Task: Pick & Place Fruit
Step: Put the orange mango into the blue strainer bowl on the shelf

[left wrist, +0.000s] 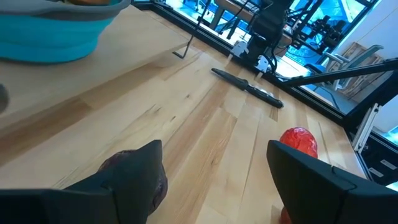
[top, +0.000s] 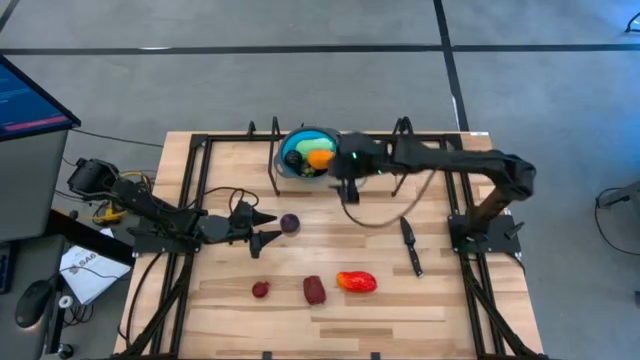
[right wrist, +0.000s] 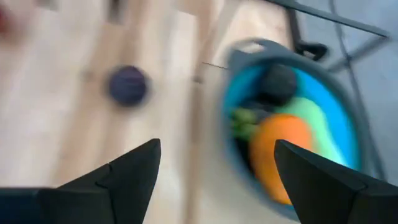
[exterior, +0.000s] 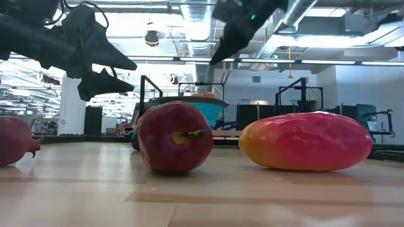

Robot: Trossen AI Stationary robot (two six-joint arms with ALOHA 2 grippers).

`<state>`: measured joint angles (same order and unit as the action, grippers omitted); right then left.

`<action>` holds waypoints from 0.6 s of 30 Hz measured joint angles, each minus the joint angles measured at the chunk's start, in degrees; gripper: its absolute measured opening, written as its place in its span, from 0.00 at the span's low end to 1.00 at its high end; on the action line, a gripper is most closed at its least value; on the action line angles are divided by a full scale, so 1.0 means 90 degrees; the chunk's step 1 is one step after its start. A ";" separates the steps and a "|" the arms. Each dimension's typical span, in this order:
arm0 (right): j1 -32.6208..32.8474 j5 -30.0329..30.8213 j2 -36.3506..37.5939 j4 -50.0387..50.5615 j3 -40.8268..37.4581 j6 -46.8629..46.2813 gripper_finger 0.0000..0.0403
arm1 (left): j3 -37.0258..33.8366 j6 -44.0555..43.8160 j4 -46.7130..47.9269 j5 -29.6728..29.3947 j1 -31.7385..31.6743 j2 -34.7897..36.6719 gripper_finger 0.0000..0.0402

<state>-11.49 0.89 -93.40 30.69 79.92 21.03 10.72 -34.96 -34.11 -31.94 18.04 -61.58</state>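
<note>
Mid-sort, several fruit already in the blue bowl (top: 297, 148); right claw (right wrist: 214, 163) apart, empty beside the bowl; left claw (top: 262, 227) apart beside purple fruit (top: 290, 223); next: straddle, close, lift

Bright overhead ceiling lights (exterior: 189, 25) glare in the low view. The right wrist view is heavily smeared; the blue bowl (right wrist: 348, 124) and its contents blur.
</note>
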 joint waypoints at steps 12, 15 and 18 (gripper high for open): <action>0.2511 -0.0286 0.0620 -0.0869 -0.2279 -0.3178 0.77 | 0.0002 0.0017 -0.0029 0.0026 0.0000 -0.0002 0.71; 0.3030 -0.0393 0.0399 -0.0874 -0.2317 -0.3560 0.77 | 0.0002 0.0020 -0.0033 0.0024 0.0000 0.0000 0.71; 0.3396 -0.0446 0.0147 -0.0917 -0.2314 -0.3703 0.80 | 0.0002 0.0020 -0.0036 0.0022 0.0000 0.0000 0.71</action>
<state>19.07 -3.12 -92.08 22.44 59.09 -12.30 10.74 -34.79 -34.44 -31.74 18.04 -61.58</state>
